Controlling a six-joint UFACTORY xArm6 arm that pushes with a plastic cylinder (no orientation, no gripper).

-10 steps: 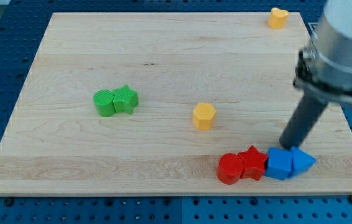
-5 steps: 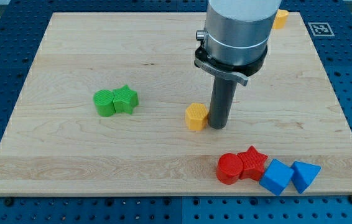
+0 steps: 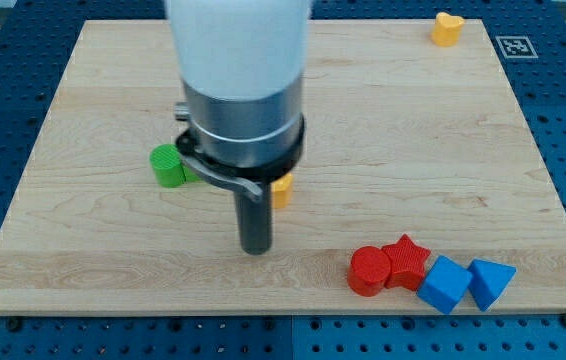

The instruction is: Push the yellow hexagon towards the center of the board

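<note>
Below yellow hexagon [image 3: 282, 189], my tip [image 3: 255, 249] down, rod upright

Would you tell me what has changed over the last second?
My tip swept from the blue blocks to the view's left, pushing the yellow hexagon left; it now sits below-left of it. The blue blocks shifted apart early on. Red, green and the other yellow block stayed.

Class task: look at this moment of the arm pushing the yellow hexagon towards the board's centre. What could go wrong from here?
1. My tip sits below the yellow hexagon block, which the arm mostly hides; pushing from here may send it toward the view's right, off course.
2. The round green block lies close on the view's left; a leftward sweep could knock it.
3. The arm blocks the camera, so the hexagon's exact position is hard to confirm.
</note>
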